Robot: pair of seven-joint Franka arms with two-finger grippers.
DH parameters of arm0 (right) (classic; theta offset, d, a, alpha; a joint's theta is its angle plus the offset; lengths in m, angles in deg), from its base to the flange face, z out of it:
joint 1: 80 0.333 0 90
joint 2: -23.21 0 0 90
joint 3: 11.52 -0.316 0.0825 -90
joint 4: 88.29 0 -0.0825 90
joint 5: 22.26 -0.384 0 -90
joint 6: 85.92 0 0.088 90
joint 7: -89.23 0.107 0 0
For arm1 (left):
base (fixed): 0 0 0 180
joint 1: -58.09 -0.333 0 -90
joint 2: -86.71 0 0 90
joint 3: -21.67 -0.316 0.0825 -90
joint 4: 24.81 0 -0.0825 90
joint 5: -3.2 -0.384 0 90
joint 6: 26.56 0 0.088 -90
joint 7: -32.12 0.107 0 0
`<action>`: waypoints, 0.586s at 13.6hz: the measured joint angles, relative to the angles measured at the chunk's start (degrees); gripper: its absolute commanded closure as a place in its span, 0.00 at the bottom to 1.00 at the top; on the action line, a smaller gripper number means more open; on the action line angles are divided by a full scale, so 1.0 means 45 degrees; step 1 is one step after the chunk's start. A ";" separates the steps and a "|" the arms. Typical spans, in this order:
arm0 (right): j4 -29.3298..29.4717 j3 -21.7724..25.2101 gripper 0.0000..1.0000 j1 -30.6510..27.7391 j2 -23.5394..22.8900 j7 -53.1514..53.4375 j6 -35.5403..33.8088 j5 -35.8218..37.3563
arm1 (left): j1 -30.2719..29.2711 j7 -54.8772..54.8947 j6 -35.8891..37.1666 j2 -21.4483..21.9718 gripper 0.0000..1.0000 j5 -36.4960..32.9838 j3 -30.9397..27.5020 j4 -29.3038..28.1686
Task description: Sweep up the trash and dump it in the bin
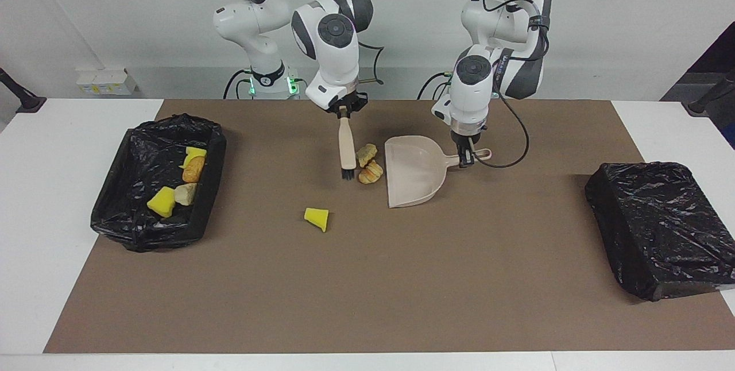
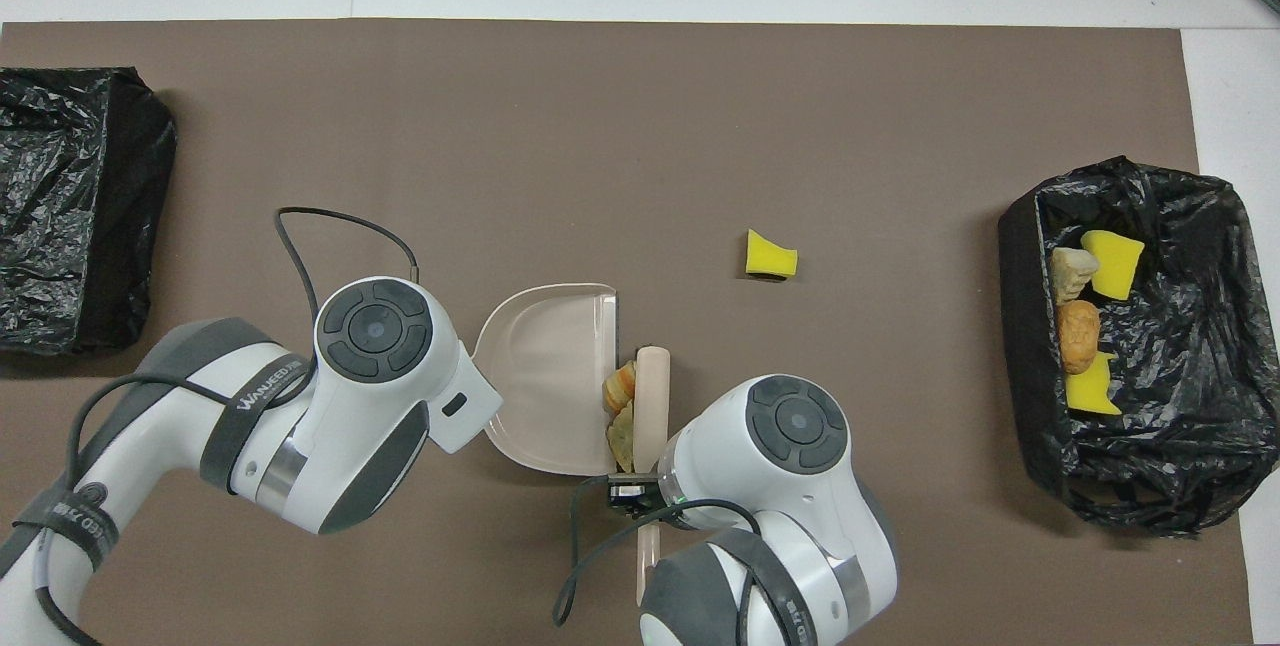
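Note:
The beige dustpan [image 1: 414, 174] [image 2: 545, 376] lies on the brown mat, and my left gripper [image 1: 466, 157] is shut on its handle. My right gripper [image 1: 345, 110] is shut on the beige brush [image 1: 346, 144] [image 2: 651, 396], whose bristles point down beside the trash. Two tan bread-like lumps [image 1: 366, 154] [image 1: 371, 173] [image 2: 620, 388] sit on the mat at the pan's open lip, between pan and brush. A yellow sponge chunk [image 1: 317, 218] [image 2: 771, 255] lies alone, farther from the robots. The black-lined bin [image 1: 215, 147] [image 2: 1015, 326] at the right arm's end holds several pieces.
A second bin wrapped in black plastic [image 1: 660, 227] [image 2: 70, 206] stands at the left arm's end of the table. A black cable [image 2: 340, 221] loops from the left wrist over the mat. The brown mat [image 1: 402, 290] covers most of the white table.

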 measured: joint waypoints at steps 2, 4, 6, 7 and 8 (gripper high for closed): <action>0.0385 0.0003 1.00 -0.0606 -0.0268 -0.1225 -0.0097 0.1437 | -0.0046 0.0000 -0.0021 0.0005 1.00 0.0000 -0.0001 -0.0013; 0.0969 0.0016 1.00 -0.1606 -0.0857 -0.2705 0.0061 0.2346 | -0.0046 0.0000 -0.0021 0.0011 1.00 0.0000 0.0007 -0.0026; 0.1861 0.0037 1.00 -0.2806 -0.1652 -0.4735 0.0365 0.3067 | -0.0042 0.0000 -0.0022 0.0031 1.00 0.0000 0.0019 -0.0056; 0.2182 0.0048 1.00 -0.3360 -0.2032 -0.5887 0.0639 0.3533 | -0.0033 -0.0001 -0.0027 0.0048 1.00 0.0000 0.0029 -0.0094; 0.2377 0.0053 1.00 -0.3779 -0.2434 -0.6794 0.0933 0.4096 | -0.0023 -0.0001 -0.0031 0.0079 1.00 0.0000 0.0042 -0.0153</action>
